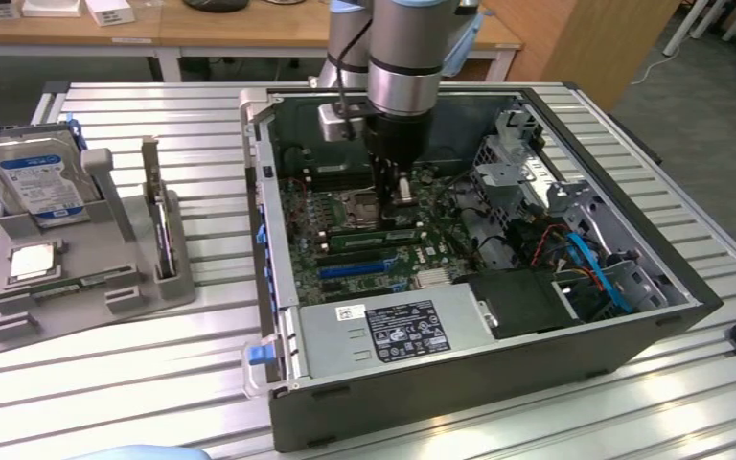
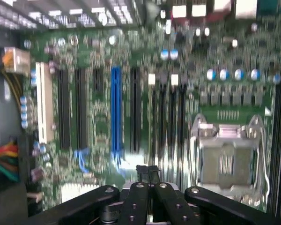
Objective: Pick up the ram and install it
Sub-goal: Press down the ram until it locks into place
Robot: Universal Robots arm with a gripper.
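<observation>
Slatted metal worktop [image 1: 150,383] carries everything, with wooden desks [image 1: 215,34] across the room behind it. Nearest, along the worktop's front edge, an open dark computer case [image 1: 471,383] lies on its side. At its near end sits a silver power supply [image 1: 394,331] with a black label.

Toward the worktop's edge on the exterior view's left stands a grey holder [image 1: 80,316], apart from the case. In its front part lies the ram [image 1: 83,282], a narrow green stick resting flat in a groove. Just behind it is a square silver CPU [image 1: 34,261], and at the holder's far end a blue-labelled hard drive [image 1: 38,182] stands upright.

Deeper in the case, the green motherboard [image 1: 342,254] shows a long blue slot [image 2: 115,112] and a metal-framed socket [image 2: 225,159]. A green strip lies along the slots beside that socket; whether it is a fitted stick I cannot tell.

The pincer [image 1: 402,196] hangs over the board with its tips pressed together [image 2: 147,169], and nothing can be made out between them.
</observation>
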